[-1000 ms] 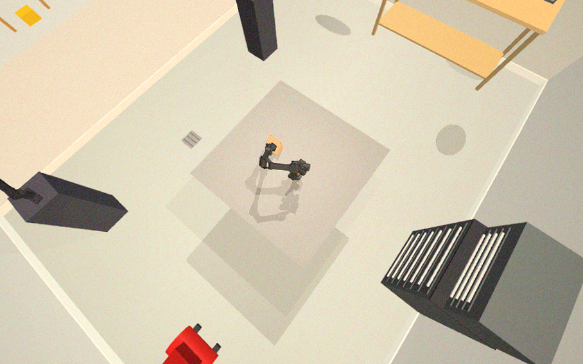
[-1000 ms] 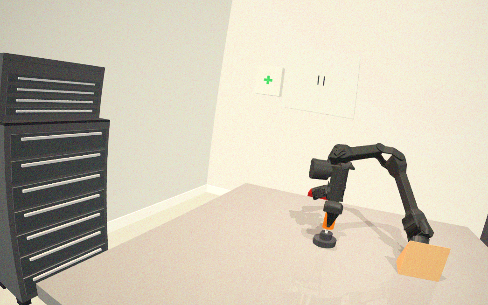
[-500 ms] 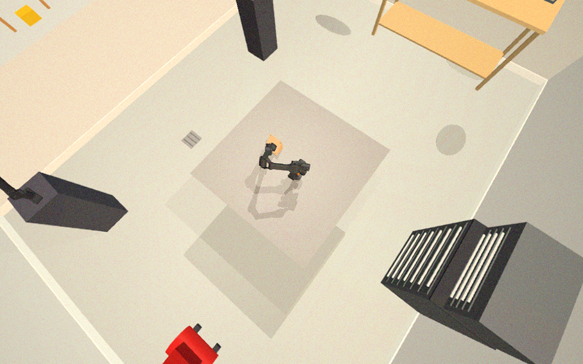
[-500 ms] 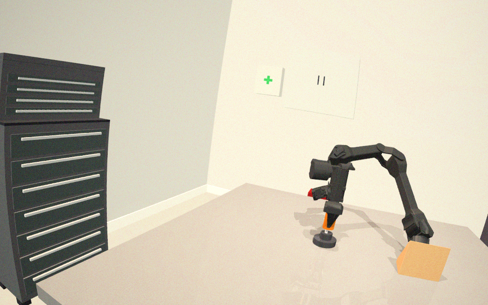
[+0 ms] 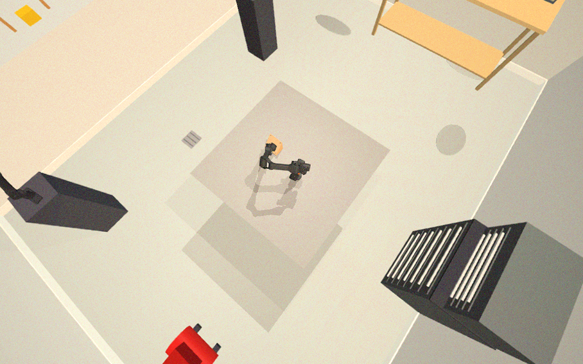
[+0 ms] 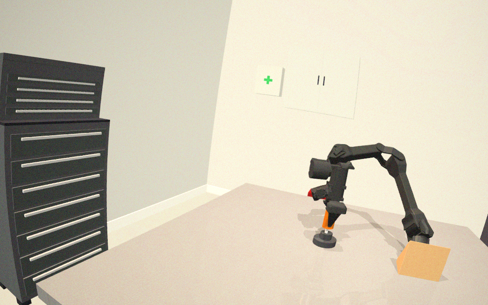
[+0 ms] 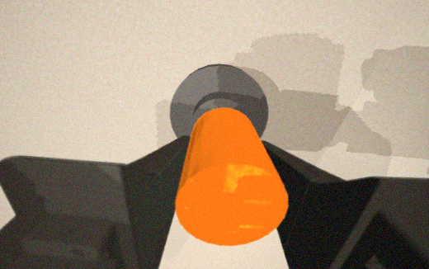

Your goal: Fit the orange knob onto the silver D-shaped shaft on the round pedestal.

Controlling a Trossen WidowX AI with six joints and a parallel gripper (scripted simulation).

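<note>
The orange knob [image 6: 326, 223] [image 7: 231, 198] is a tall cylinder, held upright or nearly so. My gripper [image 6: 330, 222] [image 7: 223, 145] is shut on it, one dark finger on each side in the wrist view. The dark round pedestal [image 6: 324, 241] [image 7: 219, 78] stands on the table directly below the knob. A short piece of the silver shaft [image 6: 325, 231] shows between the knob's lower end and the pedestal in the exterior view. The knob's hole, the shaft's tip and both flat sides are hidden, so their alignment cannot be told.
The table top [image 5: 326, 133] [image 6: 215, 251] carries the arm's base beside an orange-tan wedge block [image 5: 274, 143] [image 6: 423, 260]. A dark drawer cabinet [image 5: 492, 273] [image 6: 59, 187] stands beside the table. A red object [image 5: 191, 354] lies far off on the floor.
</note>
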